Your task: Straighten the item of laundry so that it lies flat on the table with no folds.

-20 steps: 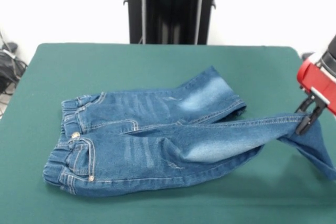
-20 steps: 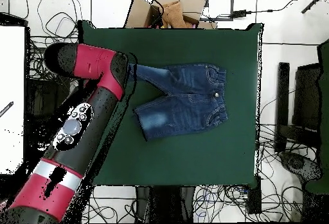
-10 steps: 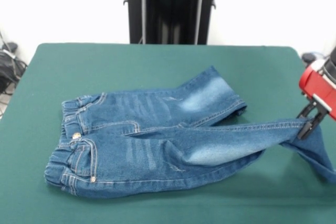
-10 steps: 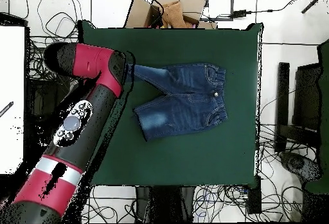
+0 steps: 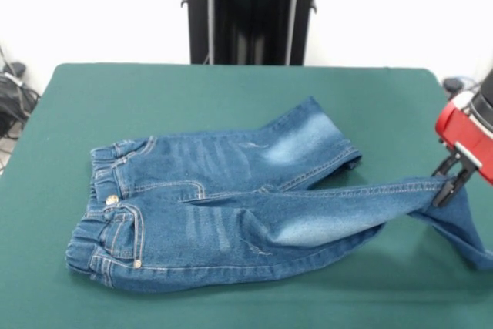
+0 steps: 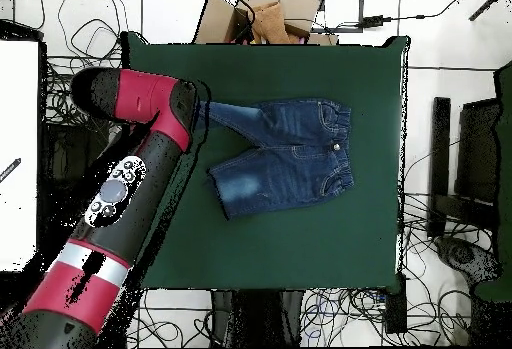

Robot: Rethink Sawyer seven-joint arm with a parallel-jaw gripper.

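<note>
A small pair of blue denim jeans [image 5: 231,206] lies on the dark green table [image 5: 231,98], waistband to the left in the front view. One leg is folded under at about the knee, angled toward the far right. The other leg is stretched out to the right and lifted off the cloth near its hem. My gripper [image 5: 448,184] is shut on that leg, and the hem hangs down past it. In the overhead view the jeans [image 6: 285,155] lie mid-table [image 6: 300,235], and the red arm covers the gripper at the left end of the pulled leg.
A black stand [image 5: 250,9] rises behind the table's far edge. Cables and boxes [image 6: 255,10] surround the table on the floor. The red and black arm [image 6: 120,185] crosses the table's left side in the overhead view.
The gripper has shifted slightly with the leg held; the stretched leg is pulled a bit straighter and the jeans slid slightly toward it.
</note>
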